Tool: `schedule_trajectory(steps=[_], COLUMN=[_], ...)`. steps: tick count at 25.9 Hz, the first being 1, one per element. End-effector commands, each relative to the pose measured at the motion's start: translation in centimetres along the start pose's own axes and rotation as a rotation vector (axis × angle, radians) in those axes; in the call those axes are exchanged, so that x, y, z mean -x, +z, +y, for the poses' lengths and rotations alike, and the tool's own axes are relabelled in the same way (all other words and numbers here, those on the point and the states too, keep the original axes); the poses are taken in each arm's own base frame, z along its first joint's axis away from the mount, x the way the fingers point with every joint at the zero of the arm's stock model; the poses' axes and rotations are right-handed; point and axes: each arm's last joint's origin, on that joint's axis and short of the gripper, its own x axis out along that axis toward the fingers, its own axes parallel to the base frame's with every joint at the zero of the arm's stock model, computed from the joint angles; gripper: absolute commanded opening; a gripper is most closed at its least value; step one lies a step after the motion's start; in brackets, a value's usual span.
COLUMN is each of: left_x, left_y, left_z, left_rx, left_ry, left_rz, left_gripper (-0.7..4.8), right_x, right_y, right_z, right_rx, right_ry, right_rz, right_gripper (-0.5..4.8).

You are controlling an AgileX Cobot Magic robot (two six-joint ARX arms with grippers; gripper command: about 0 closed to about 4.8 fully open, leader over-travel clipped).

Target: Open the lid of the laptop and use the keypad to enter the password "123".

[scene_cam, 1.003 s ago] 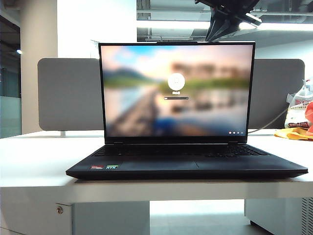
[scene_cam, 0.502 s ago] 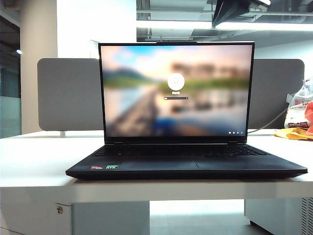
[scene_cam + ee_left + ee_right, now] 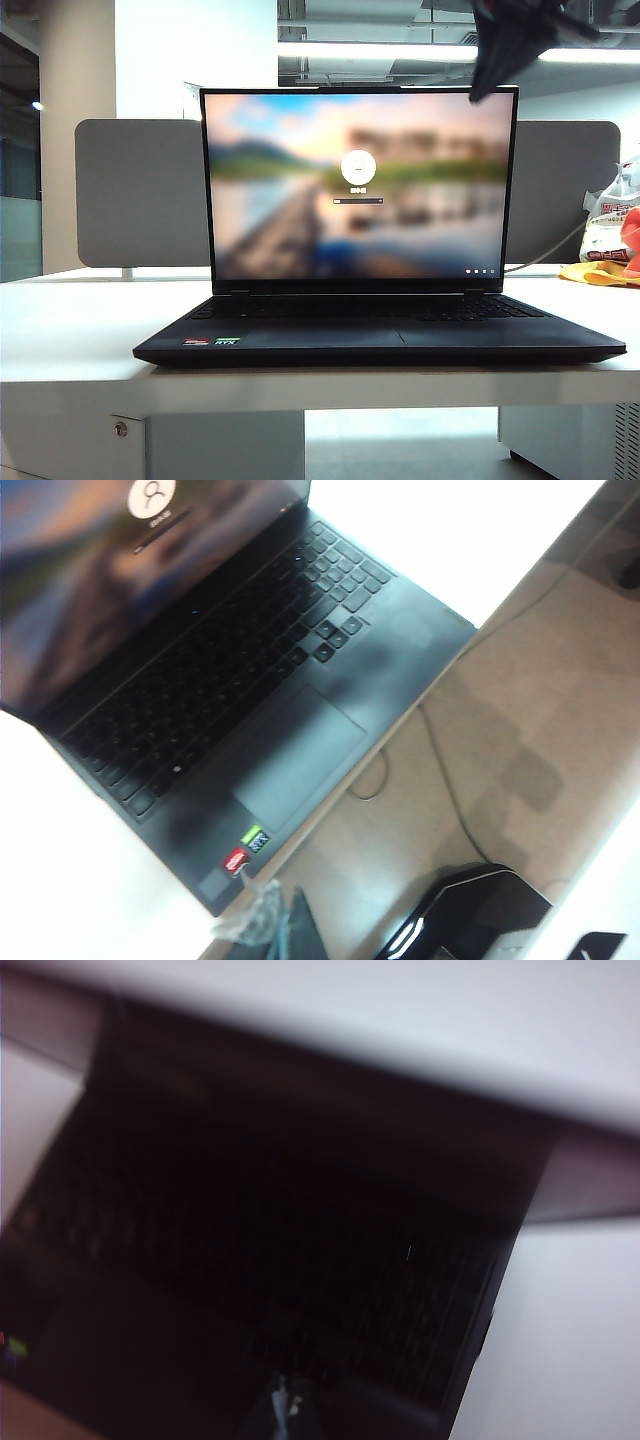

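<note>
Black laptop (image 3: 380, 330) open; right pincer (image 3: 490, 85) closed, left pincer (image 3: 265, 920) beside it.

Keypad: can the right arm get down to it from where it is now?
Probably yes. The lid stands open and the right gripper, shut, hangs blurred above the screen's top right corner. Nothing lies on the keypad or between the two. The left gripper sits off the laptop's front corner, clear of that path.

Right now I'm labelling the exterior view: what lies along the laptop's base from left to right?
Red sticker → green sticker → touchpad → keypad.
</note>
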Motion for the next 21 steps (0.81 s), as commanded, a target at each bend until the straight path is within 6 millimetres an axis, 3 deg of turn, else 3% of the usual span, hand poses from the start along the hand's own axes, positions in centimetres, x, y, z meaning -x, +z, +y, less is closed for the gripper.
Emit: schedule_trajectory(steps=[1,11,21], left_x=[0.1,0.1,0.1], left_y=[0.1,0.0,0.2], left_z=[-0.1,-0.1,-0.2], left_rx=[-0.001,0.003,0.006], left_ry=[-0.017,-0.022,-0.08], left_rz=[-0.013,-0.007,-0.025], left_gripper=[-0.05,-0.05,-0.04], right_x=[-0.7,-4.3,-6.6], right_y=[-1.3,-4.7,-5.6], right_z=[-0.1,-0.8,-1.4], right_rx=[-0.009,-0.059,-0.06], right_ry=[0.01,0.03,0.019], right_rz=[0.019,0.048,0.049], right_gripper=[-0.02,-0.02,-0.02])
